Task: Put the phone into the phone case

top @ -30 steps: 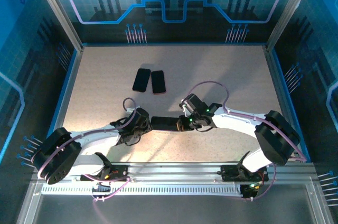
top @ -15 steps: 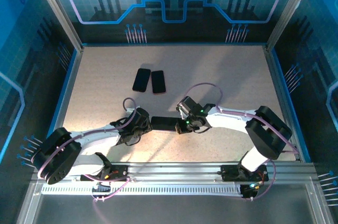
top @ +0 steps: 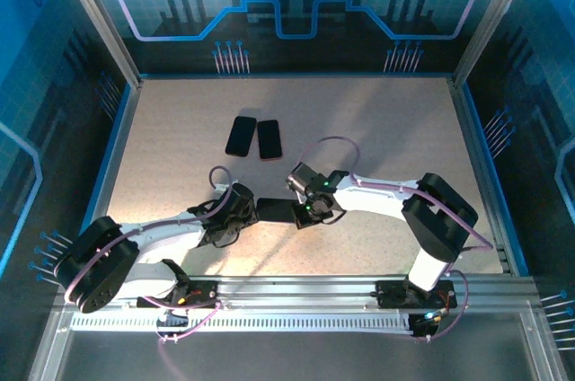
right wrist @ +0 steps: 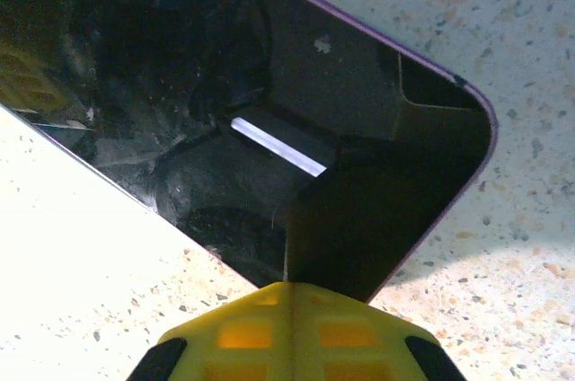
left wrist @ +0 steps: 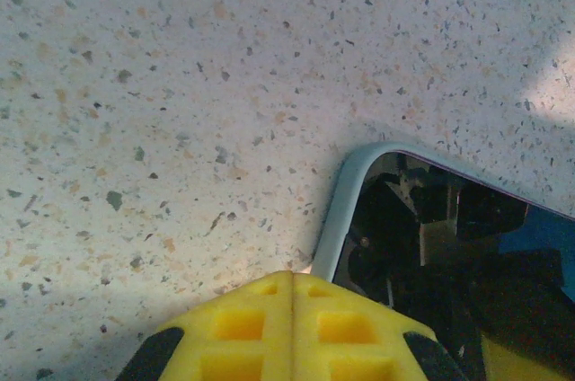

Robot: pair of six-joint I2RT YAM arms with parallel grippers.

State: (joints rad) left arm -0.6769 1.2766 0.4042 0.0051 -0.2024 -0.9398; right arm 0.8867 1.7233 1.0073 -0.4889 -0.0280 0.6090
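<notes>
A dark phone (top: 277, 211) lies flat on the speckled table between my two grippers. In the left wrist view a pale grey-blue case rim (left wrist: 344, 206) wraps its rounded corner around the black screen (left wrist: 449, 255). My left gripper (left wrist: 292, 275) is shut, its yellow tips touching that rim; from above the left gripper (top: 250, 210) sits at the phone's left end. My right gripper (right wrist: 289, 287) is shut too, tips resting on the glossy screen (right wrist: 269, 84) near a thin purple edge. From above the right gripper (top: 304, 212) is at the phone's right end.
Two more dark slabs lie side by side farther back: a black one (top: 240, 136) and one with a reddish edge (top: 269, 139). Blue walls and metal posts ring the table (top: 395, 129). The right arm's cable (top: 346, 143) loops above its wrist.
My right gripper has turned and dropped slightly at the phone's right end, and its arm has swung in with it. The left arm and the phone stay put.
</notes>
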